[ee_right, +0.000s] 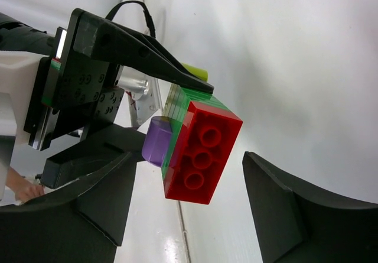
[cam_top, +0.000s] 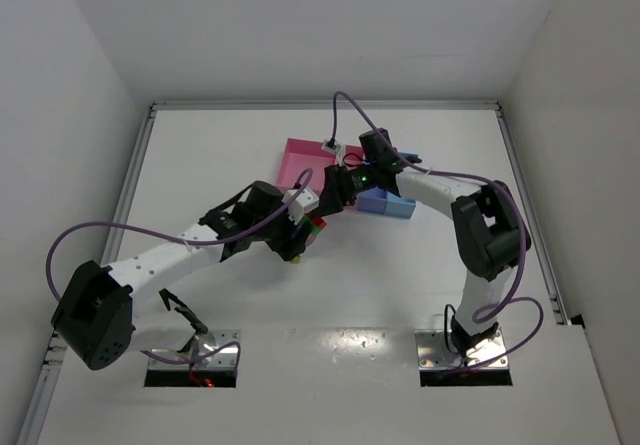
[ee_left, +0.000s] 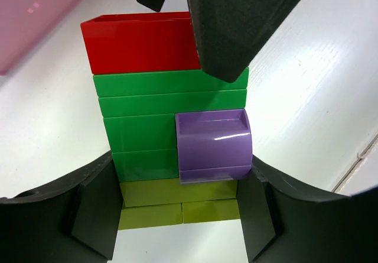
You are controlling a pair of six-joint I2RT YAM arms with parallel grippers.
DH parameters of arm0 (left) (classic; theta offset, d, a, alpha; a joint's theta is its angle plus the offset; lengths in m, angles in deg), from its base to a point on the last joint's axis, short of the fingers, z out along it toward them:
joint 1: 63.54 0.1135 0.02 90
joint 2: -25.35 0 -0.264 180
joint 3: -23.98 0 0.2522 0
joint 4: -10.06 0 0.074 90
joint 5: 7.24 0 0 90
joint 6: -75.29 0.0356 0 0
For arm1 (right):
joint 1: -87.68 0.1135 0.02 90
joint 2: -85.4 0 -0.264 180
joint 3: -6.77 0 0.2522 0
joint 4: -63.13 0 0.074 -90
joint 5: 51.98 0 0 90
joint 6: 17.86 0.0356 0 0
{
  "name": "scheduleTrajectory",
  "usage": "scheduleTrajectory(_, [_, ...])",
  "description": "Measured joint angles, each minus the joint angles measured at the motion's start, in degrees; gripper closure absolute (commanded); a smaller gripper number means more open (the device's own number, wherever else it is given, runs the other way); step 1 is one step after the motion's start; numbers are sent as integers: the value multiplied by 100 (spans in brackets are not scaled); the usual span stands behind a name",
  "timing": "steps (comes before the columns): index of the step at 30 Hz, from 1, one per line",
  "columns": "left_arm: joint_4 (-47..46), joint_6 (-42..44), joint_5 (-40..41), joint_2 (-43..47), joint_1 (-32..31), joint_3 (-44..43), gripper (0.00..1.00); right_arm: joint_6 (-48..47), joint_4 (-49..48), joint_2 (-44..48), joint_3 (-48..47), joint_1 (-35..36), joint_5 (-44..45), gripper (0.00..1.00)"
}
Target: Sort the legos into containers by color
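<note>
Now, L claw (ee_left: 180,201): clamped on lego stack (ee_left: 147,97), red/green/purple/yel-grn.
R claw (ee_right: 189,174): wide, jaws either side of red brick (ee_right: 201,151).

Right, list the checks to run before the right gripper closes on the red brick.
1. Left gripper clamped on the yellow-green plastic bricks at the stack's base: ok.
2. Red rectangular plastic brick at the far end, lying between the fingers of the right gripper: ok.
3. Right jaws open, gap on both sides of the brick: ok.
4. Purple rounded plastic brick clear of the right fingers: ok.
5. Pink plastic bin contents: cannot tell, too small in the top view.
</note>
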Motion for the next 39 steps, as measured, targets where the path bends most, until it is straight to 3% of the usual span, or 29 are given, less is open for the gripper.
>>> scheduleTrajectory(4, [4, 0, 2, 0, 0, -17, 72, -15, -2, 0, 15, 0, -20, 43])
scheduleTrajectory(12, [-4, -2, 0, 2, 0, -140, 72, -13, -4, -57, 15, 37, -151, 52])
scheduleTrajectory(16, [26, 24, 37, 2, -2, -142, 72, 92, 7, -144, 15, 37, -177, 71])
scheduleTrajectory(17, [46, 42, 55, 2, -2, -142, 72, 162, 2, -164, 15, 37, -168, 81])
scheduleTrajectory(21, [68, 39, 66, 2, -2, -140, 72, 260, -44, -197, 15, 37, -199, 97])
scheduleTrajectory(29, [-214, 33, 61, 61, -2, -55, 76, 544, -219, -195, 15, -166, -433, 100])
scheduleTrajectory(35, [-201, 17, 61, 79, 0, -11, 76, 649, -437, -83, 11, -752, -597, 100])
scheduleTrajectory(39, [-203, 17, 85, 79, 0, -9, 76, 616, -400, -20, -79, -1038, -85, 100])
